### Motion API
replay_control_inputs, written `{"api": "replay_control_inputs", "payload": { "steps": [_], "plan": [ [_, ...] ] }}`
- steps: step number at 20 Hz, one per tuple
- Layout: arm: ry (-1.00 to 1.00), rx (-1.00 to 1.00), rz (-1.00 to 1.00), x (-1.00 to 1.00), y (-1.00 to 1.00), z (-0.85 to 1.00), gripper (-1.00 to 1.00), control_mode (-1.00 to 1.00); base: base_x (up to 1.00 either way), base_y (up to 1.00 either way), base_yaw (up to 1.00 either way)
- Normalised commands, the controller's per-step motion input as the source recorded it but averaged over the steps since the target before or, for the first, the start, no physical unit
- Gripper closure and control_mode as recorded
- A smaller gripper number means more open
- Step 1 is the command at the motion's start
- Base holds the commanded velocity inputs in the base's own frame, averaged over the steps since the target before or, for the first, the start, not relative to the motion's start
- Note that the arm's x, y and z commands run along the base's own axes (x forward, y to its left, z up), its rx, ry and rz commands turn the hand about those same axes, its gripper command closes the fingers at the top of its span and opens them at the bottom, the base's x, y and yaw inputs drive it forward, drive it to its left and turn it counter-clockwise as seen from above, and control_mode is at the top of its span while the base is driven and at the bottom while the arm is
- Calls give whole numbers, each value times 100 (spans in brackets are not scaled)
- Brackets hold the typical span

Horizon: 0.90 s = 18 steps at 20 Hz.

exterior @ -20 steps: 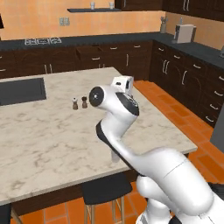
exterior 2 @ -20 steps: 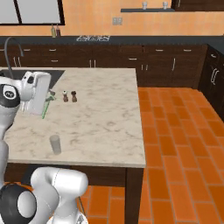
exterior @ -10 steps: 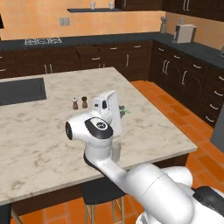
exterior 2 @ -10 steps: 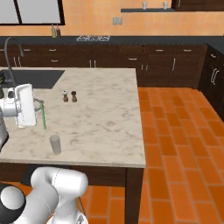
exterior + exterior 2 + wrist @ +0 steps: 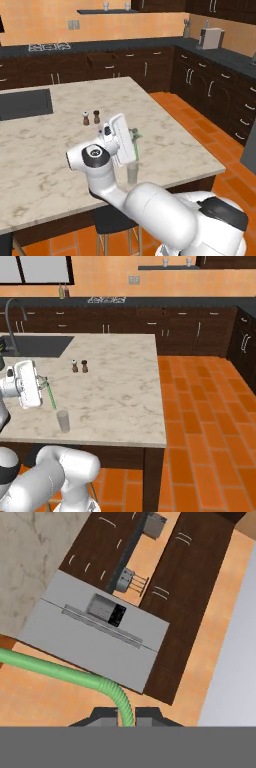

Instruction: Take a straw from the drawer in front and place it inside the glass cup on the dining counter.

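Observation:
My gripper (image 5: 43, 381) is shut on the light-green straw (image 5: 49, 394), which hangs tilted over the near part of the beige dining counter (image 5: 120, 386). The clear glass cup (image 5: 63, 421) stands upright just below, and the straw's lower end is a little above its rim and slightly to its left. From the left base view the gripper (image 5: 133, 135) and straw (image 5: 136, 141) sit directly over the glass cup (image 5: 132, 173). In the hand view the straw (image 5: 65, 673) bends away from between my fingertips (image 5: 126, 716). A drawer (image 5: 101, 60) stands pulled out in the back cabinet row.
Salt and pepper shakers (image 5: 79, 366) stand mid-counter behind the cup. A dark sink (image 5: 37, 346) with a faucet is set into the counter's far left. The counter's edge (image 5: 100, 442) runs close in front of the cup. Dark cabinets line the back and right walls.
The arm has swung from near the shakers toward the counter's near edge and lowered, carrying the straw to a spot just above the glass cup.

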Motion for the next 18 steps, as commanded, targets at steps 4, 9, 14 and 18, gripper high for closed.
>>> {"api": "replay_control_inputs", "payload": {
  "steps": [4, 9, 14, 18],
  "plan": [
    [0, -4, -15, 1, 0, -29, 100, -100, 0, 0, 0],
    [0, 0, -6, 12, 0, -27, 100, -100, 0, 0, 0],
    [0, 0, 0, 33, 0, -23, 100, -100, 0, 0, 0],
    [0, 0, 0, 23, 0, -18, 100, -100, 0, 0, 0]
  ]
}}
